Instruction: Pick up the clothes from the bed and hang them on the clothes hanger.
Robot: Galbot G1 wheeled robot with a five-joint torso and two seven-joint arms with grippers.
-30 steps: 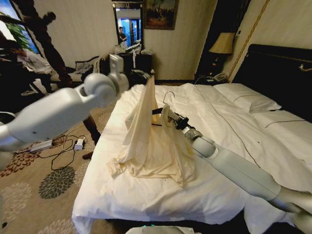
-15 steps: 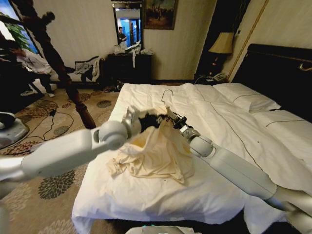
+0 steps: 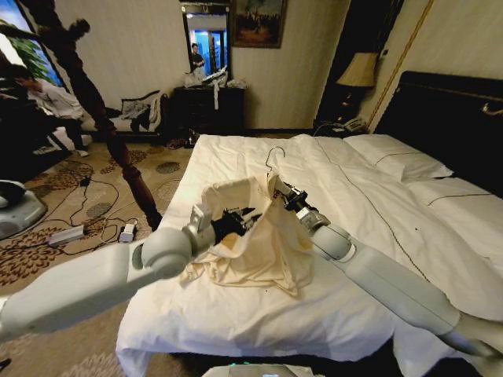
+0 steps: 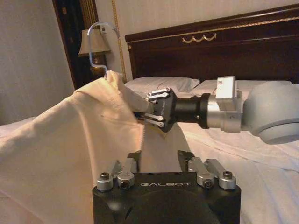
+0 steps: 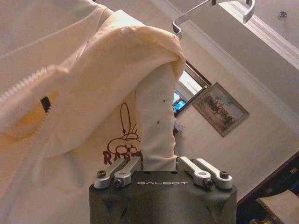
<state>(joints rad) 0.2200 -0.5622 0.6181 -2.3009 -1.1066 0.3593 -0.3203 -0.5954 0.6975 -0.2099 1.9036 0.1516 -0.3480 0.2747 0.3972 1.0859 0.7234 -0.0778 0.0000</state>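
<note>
The left gripper (image 3: pixel 233 221) comes in from the near left on its long white arm, its black fingers reaching into the cream shirt (image 3: pixel 251 243). In the left wrist view its jaws stand parted, with a strip of the shirt's fabric running down between them; whether they pinch it I cannot tell. The shirt is bunched up on the white duvet of the bed (image 3: pixel 338 314), toward its near left side, the lower folds resting on the cover and the top lifted. The right gripper (image 3: pixel 287 196) reaches in from the near right and meets the raised top of the shirt; in the right wrist view its fingers (image 5: pixel 122 171) are closed on a column of cloth. Above that, the silver hook of the clothes hanger (image 3: pixel 272 158) pokes up out of the fabric, the hanger's body mostly hidden inside. Farther right lie white pillows (image 3: pixel 397 161) against the black headboard (image 3: pixel 452 118).
</note>
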